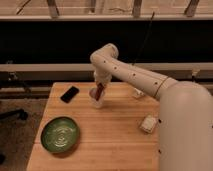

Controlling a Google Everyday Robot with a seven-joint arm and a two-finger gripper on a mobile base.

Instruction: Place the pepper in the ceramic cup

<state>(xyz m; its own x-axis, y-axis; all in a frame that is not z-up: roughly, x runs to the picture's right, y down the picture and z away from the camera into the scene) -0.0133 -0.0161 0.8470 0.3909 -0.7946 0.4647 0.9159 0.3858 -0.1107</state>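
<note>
The gripper [99, 89] hung over the far middle of the wooden table [115, 145], at the end of the white arm [130, 72] that reached in from the right. It was gripping the pepper [100, 92], whose dark red body showed just below the wrist, its long axis close to upright and leaning slightly, lower end pointing down. Directly beneath stood the ceramic cup [97, 102], a small pale cup on the table; the pepper's lower end appeared to be at or just inside the cup's mouth, though how deep it reached could not be told. So the relation that mattered was a vertical one: pepper above, cup below, nearly on one line. The step in hand looked like the release, and the task seemed close to done.

Around the cup there was room. A black phone [69, 94] lay to the left, near the far-left corner and apart from the cup. A green bowl [60, 134] sat well apart near the front-left edge. A small white block [148, 123] lay to the right, beside the robot's body, and another pale object [138, 93] sat behind the arm, too hidden to name. The chief risk, judged from the lean, was the pepper catching the rim or tipping the light cup when let go.
</note>
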